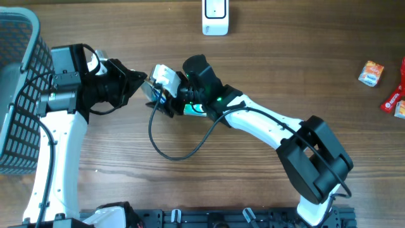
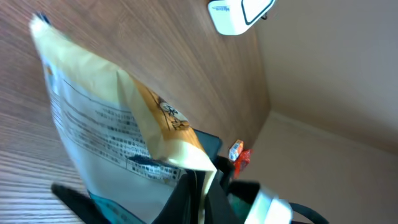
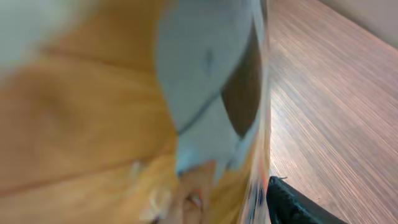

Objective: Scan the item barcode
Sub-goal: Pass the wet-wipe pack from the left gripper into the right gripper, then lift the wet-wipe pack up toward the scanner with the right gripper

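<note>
Wood-grain tabletop [image 1: 285, 57]; glossy yellow-and-white pouch [image 2: 106, 124], fine print unreadable, clamped between left jaws; right jaws close beside it, state unclear.

The table [image 1: 285, 57] is seen from straight above by the overhead camera, with its far side at the top of the frame. The left wrist view is taken from close behind the packet [image 2: 93, 124]. It is tilted and directed across the table toward the far edge, where the white scanner [image 2: 233, 15], shared with the overhead view, is caught. In the right wrist view the packet is held so near the lens that it is blurred.
</note>
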Controlling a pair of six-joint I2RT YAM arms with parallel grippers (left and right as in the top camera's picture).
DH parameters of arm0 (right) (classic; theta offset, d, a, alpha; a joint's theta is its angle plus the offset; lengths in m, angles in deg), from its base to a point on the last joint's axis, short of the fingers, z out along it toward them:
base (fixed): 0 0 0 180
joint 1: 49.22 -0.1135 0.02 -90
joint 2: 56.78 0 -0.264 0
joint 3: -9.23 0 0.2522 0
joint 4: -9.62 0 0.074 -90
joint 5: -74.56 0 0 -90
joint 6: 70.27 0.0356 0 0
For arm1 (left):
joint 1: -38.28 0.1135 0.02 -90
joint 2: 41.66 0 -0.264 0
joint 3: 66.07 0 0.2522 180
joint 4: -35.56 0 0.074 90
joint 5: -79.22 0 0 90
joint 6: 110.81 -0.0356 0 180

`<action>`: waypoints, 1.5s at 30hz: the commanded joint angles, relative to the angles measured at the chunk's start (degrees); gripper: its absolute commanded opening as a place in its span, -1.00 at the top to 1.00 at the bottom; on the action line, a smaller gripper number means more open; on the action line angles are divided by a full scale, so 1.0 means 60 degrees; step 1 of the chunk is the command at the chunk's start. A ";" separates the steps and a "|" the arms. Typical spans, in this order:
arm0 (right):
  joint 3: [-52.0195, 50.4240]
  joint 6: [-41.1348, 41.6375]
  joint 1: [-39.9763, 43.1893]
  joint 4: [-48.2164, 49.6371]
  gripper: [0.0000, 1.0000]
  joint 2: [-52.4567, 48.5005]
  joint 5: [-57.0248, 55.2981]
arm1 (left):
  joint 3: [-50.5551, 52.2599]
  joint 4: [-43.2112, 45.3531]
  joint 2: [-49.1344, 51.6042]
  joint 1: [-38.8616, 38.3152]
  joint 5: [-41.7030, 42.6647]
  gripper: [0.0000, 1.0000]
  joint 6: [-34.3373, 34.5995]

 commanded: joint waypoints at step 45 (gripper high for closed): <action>-0.0091 0.8120 0.4299 0.1268 0.91 0.1399 0.4073 | -0.0255 -0.1679 -0.0426 0.0084 -0.6375 -1.00 -0.1231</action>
